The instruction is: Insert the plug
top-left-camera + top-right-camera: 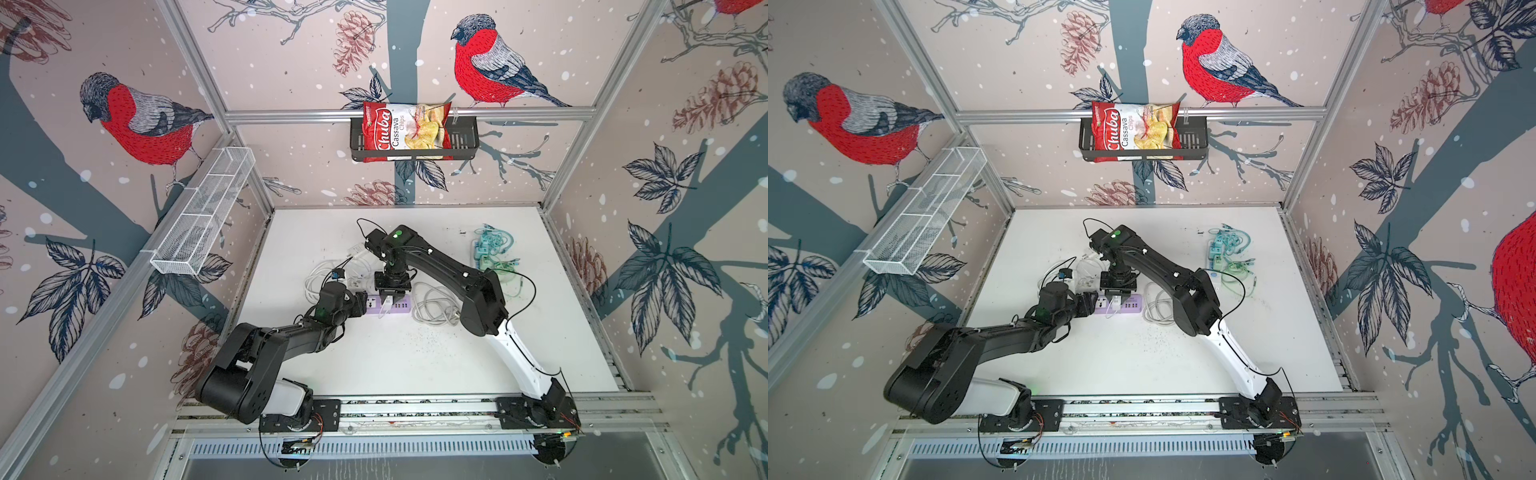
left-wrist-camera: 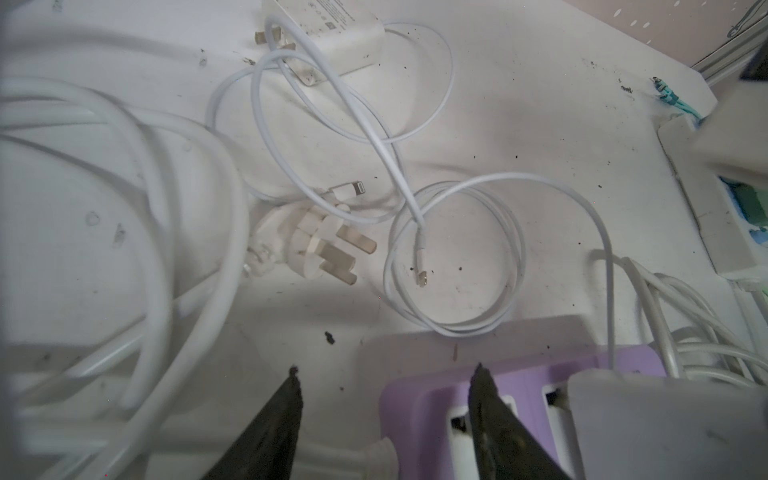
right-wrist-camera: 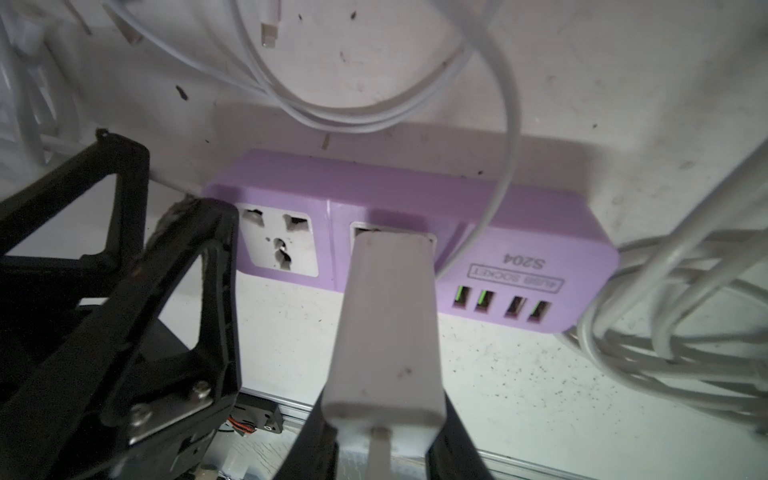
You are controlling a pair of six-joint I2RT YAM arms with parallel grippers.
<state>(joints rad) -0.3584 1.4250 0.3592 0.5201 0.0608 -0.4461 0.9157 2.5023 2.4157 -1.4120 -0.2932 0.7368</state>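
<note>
white tabletop (image 1: 395, 365) inside a booth of bullfinch-and-pinecone wallpaper (image 1: 145, 124), littered with loose white charging cables (image 1: 436, 307). at centre, a lilac plastic power strip (image 1: 374, 307) with two universal sockets and a row of four usb ports. right gripper (image 3: 382, 407) clamped shut on a white rectangular charger plug (image 3: 388, 324), fingers (image 3: 305, 449) pinching its cable end. plug body standing over the second socket (image 3: 359, 230), prong end down against the socket plate, prongs out of sight, depth of seating impossible to tell. long axis of the plug running straight away from the right gripper into the socket face, near enough square to the top of the strip. left gripper (image 2: 386, 374) roughly half open and holding nothing, set at the strip's end beside the vacant first socket (image 3: 280, 245); one finger (image 2: 494, 424) over that end of the lilac housing, the other finger (image 2: 270, 428) out over bare table; contact with the housing unclear. by the look of it, right arm doing the inserting, left arm nearest the strip's cord end and well placed to brace it. coming move most likely a push along the plug's own axis, down into the socket, strip held steady against sliding. off to one side, a spare white three-pin plug (image 2: 316, 245) and a white power brick (image 2: 332, 33) lying unused; a tangle of teal cables (image 1: 492, 249) well apart toward the far right of the table.
</note>
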